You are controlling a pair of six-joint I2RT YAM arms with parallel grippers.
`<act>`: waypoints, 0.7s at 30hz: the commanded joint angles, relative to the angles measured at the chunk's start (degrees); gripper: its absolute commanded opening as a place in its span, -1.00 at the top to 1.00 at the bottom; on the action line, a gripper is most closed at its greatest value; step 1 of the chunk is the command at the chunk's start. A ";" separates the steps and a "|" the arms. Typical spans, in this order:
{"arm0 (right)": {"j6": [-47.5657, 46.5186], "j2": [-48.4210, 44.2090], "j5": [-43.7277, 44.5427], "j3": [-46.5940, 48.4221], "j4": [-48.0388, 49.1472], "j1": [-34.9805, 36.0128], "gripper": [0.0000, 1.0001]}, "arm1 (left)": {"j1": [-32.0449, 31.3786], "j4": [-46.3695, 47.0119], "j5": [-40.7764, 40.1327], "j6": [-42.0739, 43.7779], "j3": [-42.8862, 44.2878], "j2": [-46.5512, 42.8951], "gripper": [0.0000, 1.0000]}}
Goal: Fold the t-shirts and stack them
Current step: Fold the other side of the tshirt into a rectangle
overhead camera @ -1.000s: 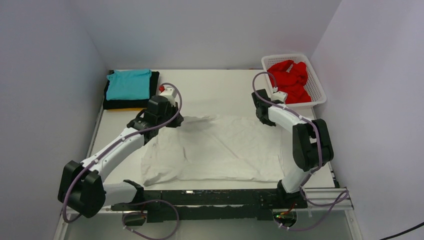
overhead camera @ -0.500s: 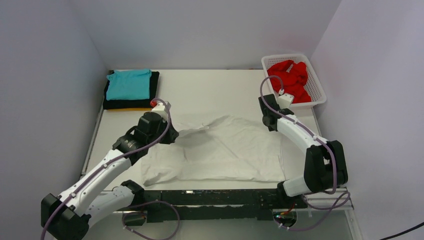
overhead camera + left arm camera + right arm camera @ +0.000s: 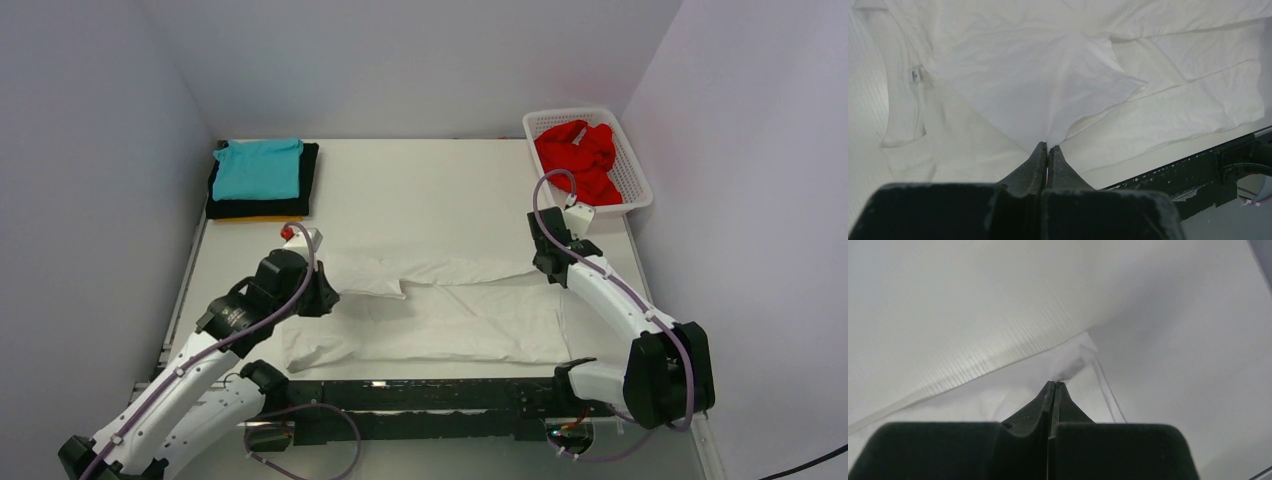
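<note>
Pale tabletop (image 3: pixel 430 180), walled in white — a large white t-shirt (image 3: pixel 450 325) is spread at lower centre, its far edge pinched by the left gripper (image 3: pixel 1047 148) and right gripper (image 3: pixel 1055 385). A folded teal t-shirt (image 3: pixel 258 168) is seen upper left; a red t-shirt (image 3: pixel 578 155) is heaped in a basket (image 3: pixel 640 190), upper right.

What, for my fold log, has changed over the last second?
The left hand and right hand, both shut on the white shirt's far edge, drew back toward the arm bases, folding the far part over the near part. The stack, red shirt and basket stayed put.
</note>
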 commanded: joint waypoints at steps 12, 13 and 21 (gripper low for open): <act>-0.56 -2.20 0.94 3.10 -3.73 0.11 1.00 | -0.20 -10.05 -11.59 -4.30 4.62 -3.20 1.00; -0.77 -1.36 0.93 4.61 -4.24 0.12 1.00 | -0.25 -9.78 -12.73 -4.63 5.38 -2.62 1.00; -1.21 -2.99 0.70 5.47 -7.77 0.09 1.00 | -0.18 -15.41 -16.20 -5.89 8.27 -2.55 1.00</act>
